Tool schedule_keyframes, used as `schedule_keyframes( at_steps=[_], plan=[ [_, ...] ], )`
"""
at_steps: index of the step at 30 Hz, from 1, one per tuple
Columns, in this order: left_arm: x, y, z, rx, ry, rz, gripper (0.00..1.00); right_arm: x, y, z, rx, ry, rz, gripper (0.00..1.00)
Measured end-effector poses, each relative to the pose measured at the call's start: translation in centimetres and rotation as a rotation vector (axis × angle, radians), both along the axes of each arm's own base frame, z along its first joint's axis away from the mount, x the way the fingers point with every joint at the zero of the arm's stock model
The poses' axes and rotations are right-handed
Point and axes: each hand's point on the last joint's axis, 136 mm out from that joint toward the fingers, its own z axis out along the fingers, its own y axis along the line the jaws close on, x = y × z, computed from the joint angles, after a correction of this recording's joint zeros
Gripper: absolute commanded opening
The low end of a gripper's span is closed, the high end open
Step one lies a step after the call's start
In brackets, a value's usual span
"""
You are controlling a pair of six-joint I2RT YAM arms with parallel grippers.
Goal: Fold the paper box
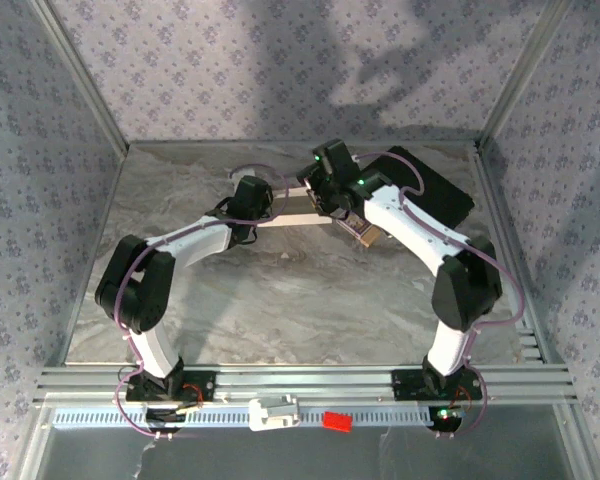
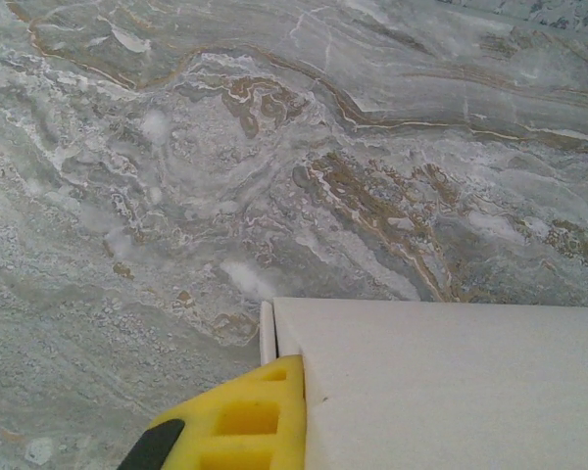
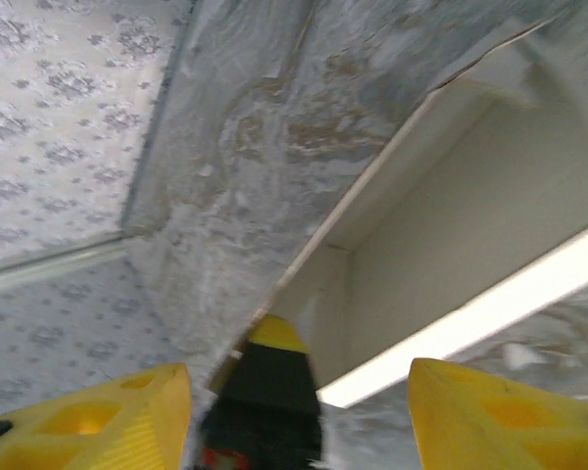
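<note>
The paper box is a white cardboard piece held up off the marble table at the back middle. My left gripper is shut on its left end. In the left wrist view a yellow finger presses against the flat white panel. My right gripper hovers over the box's right end, open, with nothing between its yellow fingers. In the right wrist view the box shows a raised side flap, and the left gripper's yellow fingertip clamps its corner.
A black rectangular case lies at the back right, partly under the right arm. A small tan and purple packet sits just in front of the right gripper. Patterned walls close in the table on three sides, and a metal rail runs along the front.
</note>
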Motion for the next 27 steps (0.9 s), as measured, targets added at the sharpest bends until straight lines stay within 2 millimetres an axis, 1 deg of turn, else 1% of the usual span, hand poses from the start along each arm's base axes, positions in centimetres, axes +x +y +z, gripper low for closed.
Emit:
schedule_keyframes(
  at_steps=[1, 4, 8, 12, 14, 21, 22, 25, 27],
  plan=[
    [0.0, 0.0, 0.0, 0.0, -0.001, 0.003, 0.0, 0.6, 0.5, -0.3, 0.025, 0.014, -0.018, 0.61],
    [-0.1, 0.0, 0.0, 0.003, -0.002, 0.009, 0.0, 1.5, 1.2, -1.7, 0.055, 0.056, -0.057, 0.6],
    [-0.2, -0.1, 0.0, 0.008, -0.004, 0.01, 0.0, 2.0, 1.9, -2.7, 0.082, 0.097, -0.08, 0.56],
    [-0.3, -0.2, -0.1, 0.011, -0.007, 0.013, 0.0, 2.2, 2.0, -3.6, 0.098, 0.127, -0.098, 0.51],
    [-0.3, -0.2, -0.1, 0.014, -0.009, 0.016, 0.0, 2.3, 1.9, -3.9, 0.104, 0.137, -0.105, 0.43],
    [-0.4, -0.2, -0.1, 0.018, -0.011, 0.017, 0.0, 3.5, 1.4, -3.6, 0.155, 0.124, -0.124, 0.22],
    [-0.4, -0.3, -0.1, 0.019, -0.011, 0.016, 0.04, 3.6, 1.2, -3.8, 0.157, 0.128, -0.124, 0.19],
    [-0.6, -0.4, -0.3, 0.02, -0.006, 0.014, 0.24, 3.4, 1.1, -4.7, 0.161, 0.144, -0.115, 0.11],
    [-1.6, -0.4, -1.5, 0.022, 0.043, 0.005, 0.32, 3.1, 1.0, -5.6, 0.162, 0.156, -0.107, 0.08]
  ],
)
